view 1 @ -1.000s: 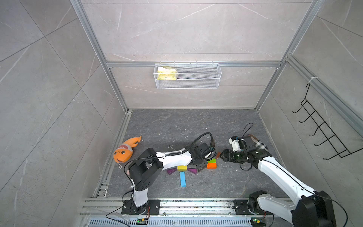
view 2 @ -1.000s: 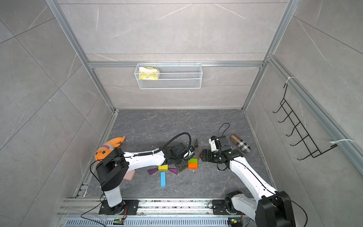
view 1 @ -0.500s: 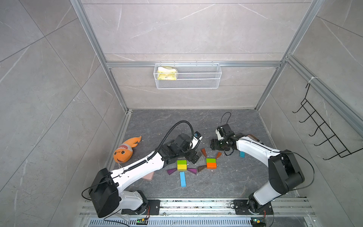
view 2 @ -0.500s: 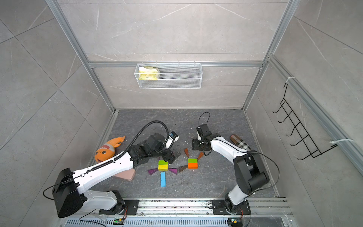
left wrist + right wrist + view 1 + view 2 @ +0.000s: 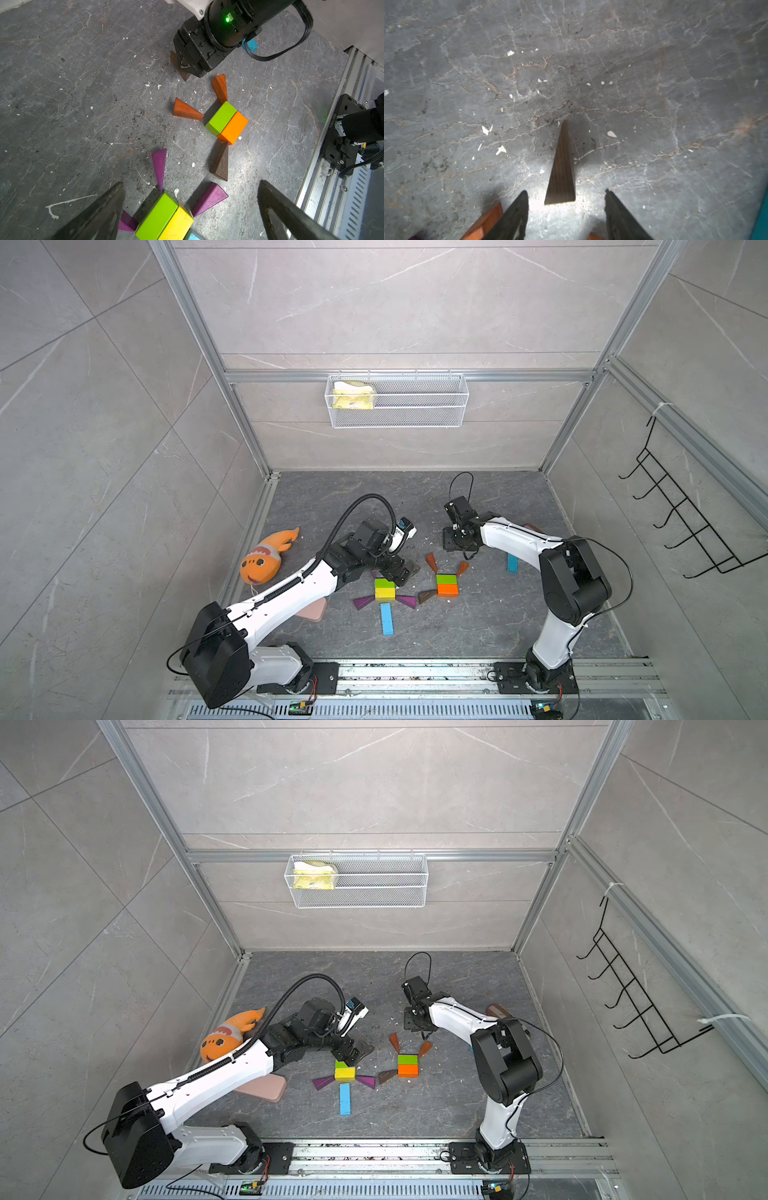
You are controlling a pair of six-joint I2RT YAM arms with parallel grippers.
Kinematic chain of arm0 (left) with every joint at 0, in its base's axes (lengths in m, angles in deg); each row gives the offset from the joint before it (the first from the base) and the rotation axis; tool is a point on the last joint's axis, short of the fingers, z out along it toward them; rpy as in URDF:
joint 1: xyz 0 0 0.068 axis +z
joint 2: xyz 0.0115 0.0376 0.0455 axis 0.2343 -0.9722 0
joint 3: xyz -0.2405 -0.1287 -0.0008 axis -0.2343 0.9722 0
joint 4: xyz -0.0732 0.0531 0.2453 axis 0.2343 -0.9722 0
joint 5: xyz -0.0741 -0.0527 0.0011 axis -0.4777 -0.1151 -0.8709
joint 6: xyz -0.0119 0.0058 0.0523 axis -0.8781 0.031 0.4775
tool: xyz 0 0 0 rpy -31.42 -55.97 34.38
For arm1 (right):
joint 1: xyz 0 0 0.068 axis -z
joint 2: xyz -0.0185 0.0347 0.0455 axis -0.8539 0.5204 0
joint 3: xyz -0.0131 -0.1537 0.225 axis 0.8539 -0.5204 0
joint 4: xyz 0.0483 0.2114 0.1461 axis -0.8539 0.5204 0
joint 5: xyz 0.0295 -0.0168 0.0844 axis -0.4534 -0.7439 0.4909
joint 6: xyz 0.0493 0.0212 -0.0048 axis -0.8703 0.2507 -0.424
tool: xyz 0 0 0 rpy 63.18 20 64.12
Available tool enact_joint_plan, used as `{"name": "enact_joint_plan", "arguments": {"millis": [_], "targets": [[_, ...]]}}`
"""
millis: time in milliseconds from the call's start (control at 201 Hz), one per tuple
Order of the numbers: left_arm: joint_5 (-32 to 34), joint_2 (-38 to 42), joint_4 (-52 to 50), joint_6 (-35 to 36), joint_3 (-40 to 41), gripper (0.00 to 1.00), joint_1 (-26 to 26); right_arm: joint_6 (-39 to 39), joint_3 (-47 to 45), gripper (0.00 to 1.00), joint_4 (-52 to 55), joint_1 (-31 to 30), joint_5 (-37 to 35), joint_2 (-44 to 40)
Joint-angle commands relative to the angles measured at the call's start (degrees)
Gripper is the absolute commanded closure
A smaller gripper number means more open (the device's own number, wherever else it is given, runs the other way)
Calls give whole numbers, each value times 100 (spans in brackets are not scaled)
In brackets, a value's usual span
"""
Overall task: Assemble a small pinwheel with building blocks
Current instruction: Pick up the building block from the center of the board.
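jaws open on both arms, right pair astride a loose brown wedge [image 5: 560, 166] the nearby orange-green pinwheel [image 5: 447, 585] seems to lack.

Floor [image 5: 457, 626]: dark grey, pale veins
Bar [image 5: 387, 618]: blue
Bricks nearest bar [image 5: 385, 589]: green, yellow
Wedges nearest bar [image 5: 406, 601]: purple
Bricks farther from bar [image 5: 447, 585]: green, orange
Wedges farther from bar [image 5: 431, 562]: orange, dark brown
Plush fish [image 5: 266, 558]: orange
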Motion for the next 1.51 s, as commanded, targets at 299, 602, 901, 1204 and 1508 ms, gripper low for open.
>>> {"name": "enact_joint_plan", "arguments": {"millis": [299,602,901,1204,1508], "targets": [[-377,165,75,130,36,0,58,-244,393,67,194,-107,-38,436],[-413,155,67,131,11,0,56,-263,400,68,326,-110,-50,507],[-428,135,41,142,-25,0,54,-200,390,79,356,-116,-37,591],[-369,418,-178,7,-89,0,67,889,154,87,-135,-74,-236,132],[-592,977,-500,-408,262,0,121,2860,-467,91,-838,223,93,-879]]}}
